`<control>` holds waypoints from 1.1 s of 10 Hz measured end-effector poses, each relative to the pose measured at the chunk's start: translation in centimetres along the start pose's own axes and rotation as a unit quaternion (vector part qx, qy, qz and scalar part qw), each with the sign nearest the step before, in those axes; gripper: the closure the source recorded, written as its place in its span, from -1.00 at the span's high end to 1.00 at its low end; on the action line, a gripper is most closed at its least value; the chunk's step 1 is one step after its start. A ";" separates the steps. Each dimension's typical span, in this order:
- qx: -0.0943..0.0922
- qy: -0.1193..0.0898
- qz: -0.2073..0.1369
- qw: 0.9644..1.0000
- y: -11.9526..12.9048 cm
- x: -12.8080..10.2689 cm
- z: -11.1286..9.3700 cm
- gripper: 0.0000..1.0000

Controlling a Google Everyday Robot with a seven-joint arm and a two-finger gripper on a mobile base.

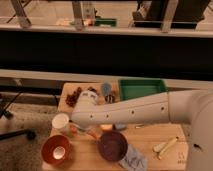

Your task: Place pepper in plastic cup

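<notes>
The plastic cup is small, round and cream-white, and stands upright near the left edge of the wooden table. My white arm reaches in from the right across the table. My gripper hangs at its end, just right of the cup and low over the table. A small slim red-orange piece, the pepper, shows right under the gripper, beside the cup's lower right. The gripper partly hides it, and I cannot tell whether it is held or lying on the table.
An orange-red bowl with a white centre sits in front of the cup. A dark purple bowl is to its right. A yellow-orange lump, a reddish-brown cluster, a green tray, a grey object, pale sticks and a crumpled wrapper are also there.
</notes>
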 end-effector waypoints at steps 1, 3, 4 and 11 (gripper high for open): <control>0.007 -0.005 -0.002 1.000 -0.1 -0.3 -1.3 -1.00; 0.020 -0.014 -0.007 1.000 -0.1 -0.9 -3.0 -1.00; 0.025 -0.019 -0.014 0.999 0.0 -1.7 -3.8 -1.00; 0.037 -0.026 -0.059 0.997 0.7 -7.4 -4.4 -1.00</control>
